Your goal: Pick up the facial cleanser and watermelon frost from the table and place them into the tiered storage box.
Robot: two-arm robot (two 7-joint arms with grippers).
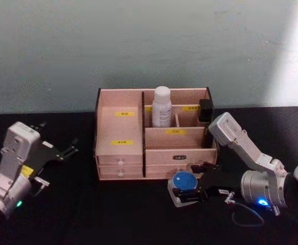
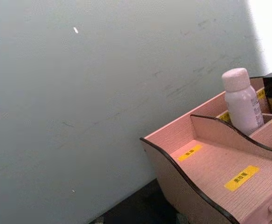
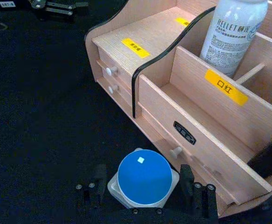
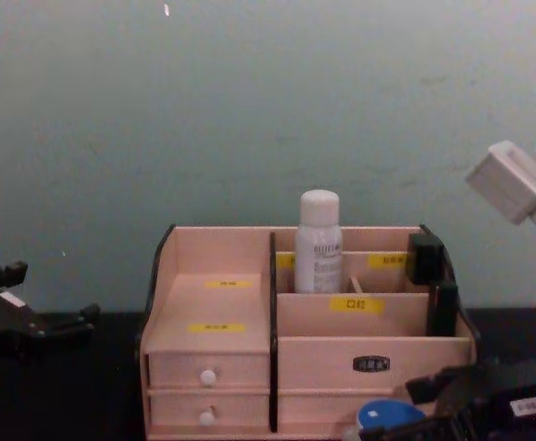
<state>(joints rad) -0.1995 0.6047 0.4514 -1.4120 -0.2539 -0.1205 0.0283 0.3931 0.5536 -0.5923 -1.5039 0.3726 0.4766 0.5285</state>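
Observation:
The tiered storage box (image 1: 119,153) (image 2: 205,158) (image 3: 210,126) (image 4: 212,303) stands mid-table against the wall. A white bottle, the facial cleanser (image 1: 161,107) (image 2: 240,100) (image 3: 233,32) (image 4: 320,243), stands upright in a rear compartment. The watermelon frost (image 1: 183,181) (image 3: 144,176) (image 4: 387,415), a small white jar with a round blue lid, sits on the table just before the box's lower right drawer. My right gripper (image 1: 185,185) (image 3: 142,186) is open, with one finger close on each side of the jar. My left gripper (image 1: 67,149) rests open at the far left of the table, apart from the box.
A black block (image 1: 206,109) (image 4: 424,257) is fixed at the box's right rear corner. The box's front compartment holds another black block at its right end, and the left shelves hold nothing. The black table (image 1: 113,214) runs bare to the front edge, and a grey-green wall (image 1: 138,46) stands right behind the box.

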